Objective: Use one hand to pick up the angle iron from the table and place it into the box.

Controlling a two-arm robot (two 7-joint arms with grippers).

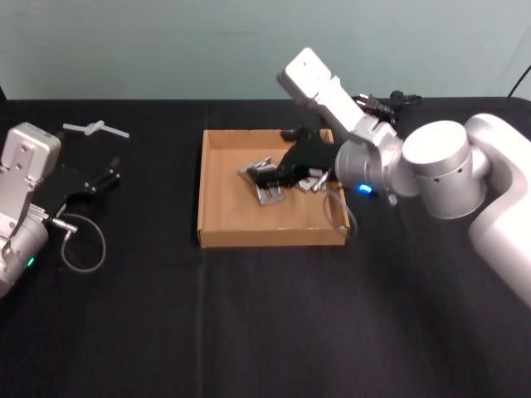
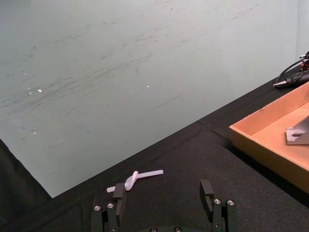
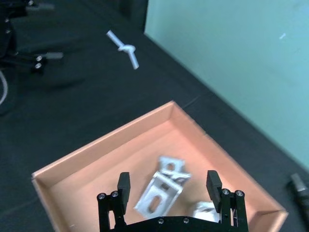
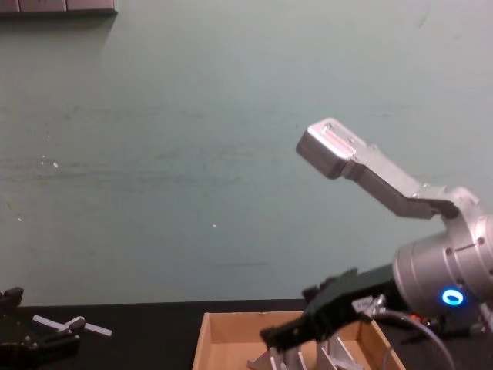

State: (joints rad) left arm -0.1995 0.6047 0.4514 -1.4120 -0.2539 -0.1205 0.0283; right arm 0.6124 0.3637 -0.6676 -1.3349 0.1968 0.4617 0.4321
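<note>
The right gripper point(image 3: 169, 191) hangs over the box point(image 1: 217, 236) with its fingers spread and nothing between them, while several angle irons lie on the cardboard floor beneath it, so the step in hand looks like the end of a drop-off: the sensible thing is to lift straight up with the jaws left wide until the fingertips stand well above the low walls, and only then swing out over the table point(image 1: 265, 332), since a sideways exit at this height could catch a bracket or drag the box. The angle iron point(image 3: 159, 195) nearest the fingers is a small L-shaped piece of pale, bright metal with a slotted hole in each visible face; it leans against a second bracket point(image 3: 171, 169) rather than lying flat, and a third point(image 3: 205, 212) sits in the right part of the box, partly hidden by the gripper body, so I cannot say how it lies. In the head view the cluster sits in the middle to right part of the box. The left gripper point(image 1: 98, 181) is parked on the table well to the left, fingers apart and holding nothing, with a knotted white plastic piece point(image 1: 95, 128) just beyond it
</note>
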